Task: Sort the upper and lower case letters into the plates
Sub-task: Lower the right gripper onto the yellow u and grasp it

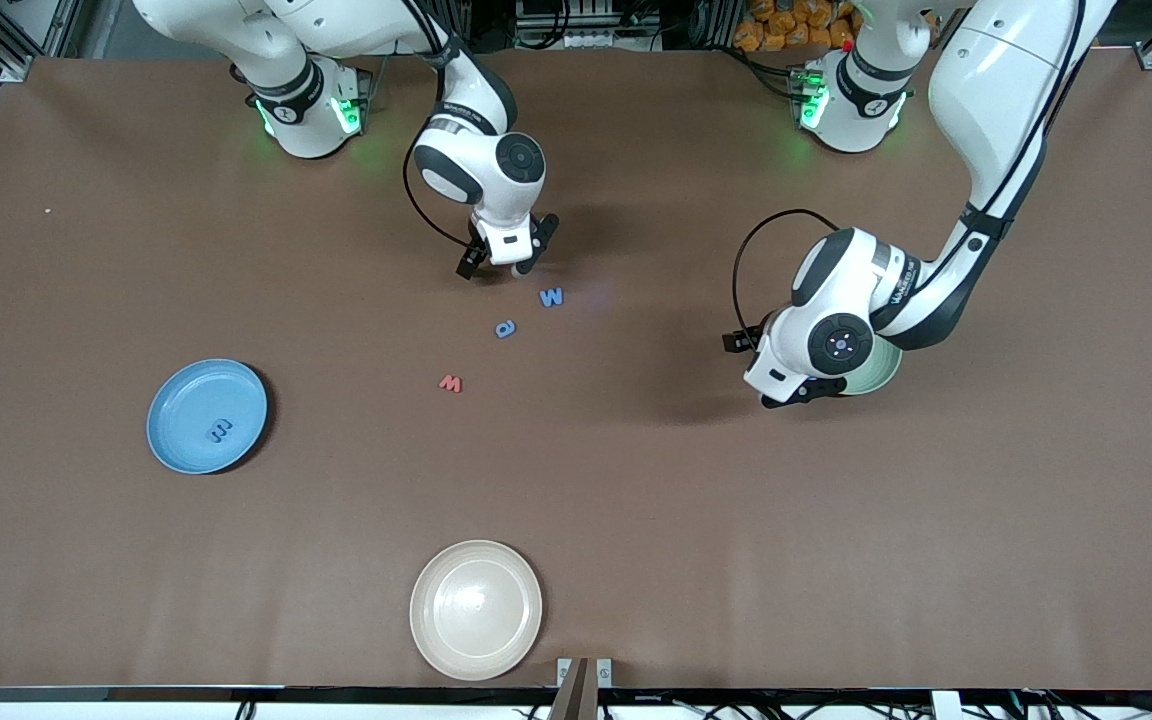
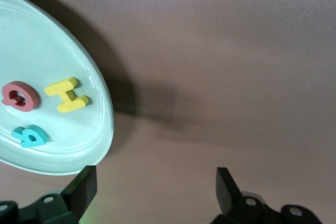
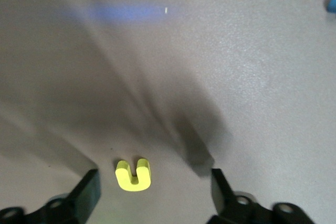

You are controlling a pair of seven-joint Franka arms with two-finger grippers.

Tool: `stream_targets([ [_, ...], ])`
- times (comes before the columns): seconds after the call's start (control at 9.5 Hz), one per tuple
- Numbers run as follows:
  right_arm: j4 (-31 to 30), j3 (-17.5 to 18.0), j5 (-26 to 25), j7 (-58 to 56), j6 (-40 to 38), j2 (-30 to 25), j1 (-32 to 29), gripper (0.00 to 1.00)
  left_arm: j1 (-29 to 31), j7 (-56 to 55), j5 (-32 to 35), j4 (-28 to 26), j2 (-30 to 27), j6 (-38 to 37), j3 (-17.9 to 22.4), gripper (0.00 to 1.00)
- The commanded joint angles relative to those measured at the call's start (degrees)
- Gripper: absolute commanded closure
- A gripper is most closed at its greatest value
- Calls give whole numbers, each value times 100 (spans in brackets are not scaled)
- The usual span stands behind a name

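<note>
My right gripper (image 1: 509, 260) is low over the table, open, with a yellow letter u (image 3: 134, 174) lying between its fingers, closer to one finger (image 3: 86, 192) and touching neither. A blue W (image 1: 551, 297), a blue round letter (image 1: 505, 328) and a red W (image 1: 450, 383) lie nearer to the front camera. The blue plate (image 1: 168, 400) holds one dark blue letter (image 1: 220, 431). My left gripper (image 2: 156, 187) hangs open and empty beside the mint green plate (image 2: 63, 35), which holds a red letter (image 2: 21, 96), a yellow H (image 2: 66, 95) and a teal letter (image 2: 30, 136).
A cream-white plate (image 1: 476, 609) with nothing in it sits near the table's front edge. The left arm covers most of the mint plate (image 1: 886, 375) in the front view. The edge of a blue letter (image 3: 332, 1) shows in the right wrist view.
</note>
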Motion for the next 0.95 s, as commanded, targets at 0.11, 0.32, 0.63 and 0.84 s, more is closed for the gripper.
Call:
stream_targets([
  [0.11,-35,76,92,-213,-37,-32,-96,100,-21,-89,-105,99,65,-6,4,0],
  [0.32,-17,76,92,-222,-38,-32,-96,100,-109,-176,-96,99,73,-6,4,0],
  [0.63,53,67,414,-222,-55,-145,-105,100,-126,-186,-87,117,100,-6,4,0],
  [0.84,446,-116,750,-231,-473,-313,-105,100,-240,-430,-114,274,196,-6,4,0],
])
